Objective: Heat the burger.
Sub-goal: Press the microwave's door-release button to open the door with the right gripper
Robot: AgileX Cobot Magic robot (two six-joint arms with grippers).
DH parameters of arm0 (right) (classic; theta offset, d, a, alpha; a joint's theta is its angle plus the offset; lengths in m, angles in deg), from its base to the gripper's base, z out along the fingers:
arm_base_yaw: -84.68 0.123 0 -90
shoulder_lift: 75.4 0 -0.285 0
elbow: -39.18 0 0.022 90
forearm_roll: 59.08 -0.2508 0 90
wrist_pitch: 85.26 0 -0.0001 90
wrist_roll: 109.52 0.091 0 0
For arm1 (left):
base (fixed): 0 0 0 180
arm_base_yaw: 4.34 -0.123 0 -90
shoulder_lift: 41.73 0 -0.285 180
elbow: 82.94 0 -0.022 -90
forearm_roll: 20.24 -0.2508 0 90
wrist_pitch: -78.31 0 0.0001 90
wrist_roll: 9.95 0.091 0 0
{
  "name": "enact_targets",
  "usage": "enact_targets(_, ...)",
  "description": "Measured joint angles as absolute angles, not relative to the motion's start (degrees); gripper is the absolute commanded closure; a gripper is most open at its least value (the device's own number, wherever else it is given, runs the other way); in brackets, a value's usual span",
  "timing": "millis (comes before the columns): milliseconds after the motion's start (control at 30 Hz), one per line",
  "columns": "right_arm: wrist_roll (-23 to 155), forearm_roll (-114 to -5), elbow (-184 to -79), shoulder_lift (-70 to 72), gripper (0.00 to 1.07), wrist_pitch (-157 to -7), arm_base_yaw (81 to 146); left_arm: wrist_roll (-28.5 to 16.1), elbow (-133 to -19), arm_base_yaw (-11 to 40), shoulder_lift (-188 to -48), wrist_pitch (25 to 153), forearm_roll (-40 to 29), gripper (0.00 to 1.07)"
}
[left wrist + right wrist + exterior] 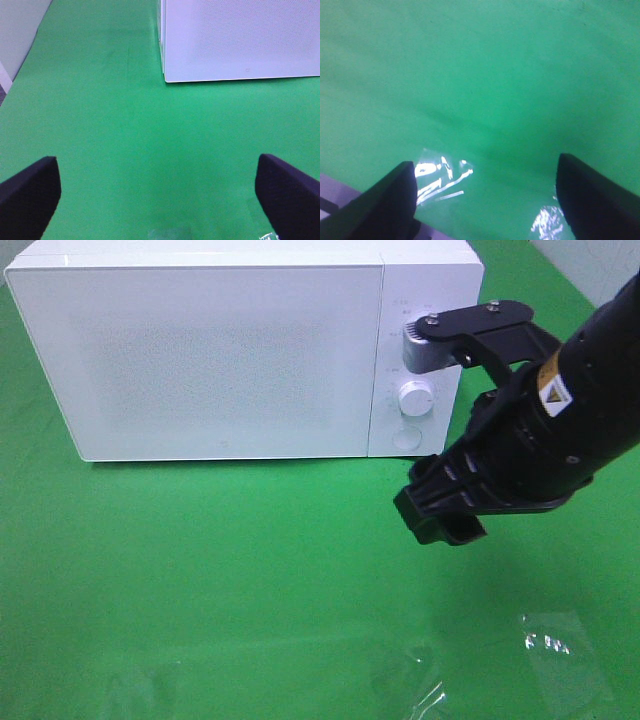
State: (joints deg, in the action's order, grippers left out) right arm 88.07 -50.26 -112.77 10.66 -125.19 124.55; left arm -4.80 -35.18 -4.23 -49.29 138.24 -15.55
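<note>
The white microwave (220, 350) stands on the green cloth (200, 570) with its door (200, 345) closed; the burger is visible in no view, so its location cannot be told. The right gripper (485, 200) hangs above the cloth just in front of the control panel (415, 370), fingers spread and holding nothing. The left gripper (157, 200) is likewise spread wide and empty, facing the left part of the microwave's front.
</note>
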Motion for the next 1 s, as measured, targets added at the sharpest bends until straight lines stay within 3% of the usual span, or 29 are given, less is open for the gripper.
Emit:
enact_targets(300,84.35,-50.20,-112.88,0.74,0.35,-141.47,124.55,-4.80,-35.18,-4.23,-49.29,138.24,-15.55,0.08)
enact_targets(567,83.66,-51.12,-112.88,-6.07,0.35,-145.76,123.98,-4.80,-35.18,-4.23,-49.29,138.24,-15.55,0.08)
enact_targets(700,82.75,-52.49,-112.88,-9.34,0.35,-146.74,120.60,-4.80,-35.18,-4.23,-49.29,138.24,-15.55,0.08)
enact_targets(833,79.19,-53.18,-112.88,-16.62,0.35,-148.91,110.98,-4.80,-35.18,-4.23,-49.29,138.24,-15.55,0.08)
enact_targets(1000,77.76,-53.18,-112.88,-22.63,0.35,-149.60,105.07,-4.80,-35.18,-4.23,-49.29,138.24,-15.55,0.08)
